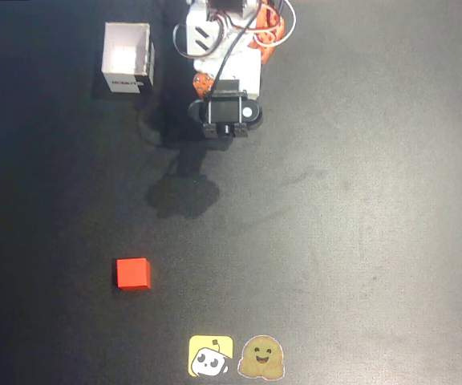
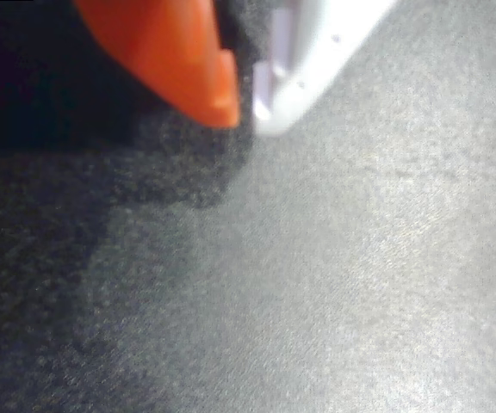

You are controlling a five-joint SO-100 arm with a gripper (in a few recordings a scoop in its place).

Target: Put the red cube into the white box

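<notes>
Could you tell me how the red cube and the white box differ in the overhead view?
The red cube is solid and plain red; the white box is hollow, open-topped, with a dark label on one side. The cube is smaller than the box. The cube lies low in the picture, the box at the top beside the arm. Both rest untouched on the dark table.

Matt red cube (image 1: 133,273); grainy table (image 1: 359,200)

In the overhead view the red cube (image 1: 133,274) sits flat on the black table, low and left of centre, nothing touching it. The white box (image 1: 127,58) stands upright and open-topped near the upper left, dark label on its lower side, well apart from the cube.
</notes>
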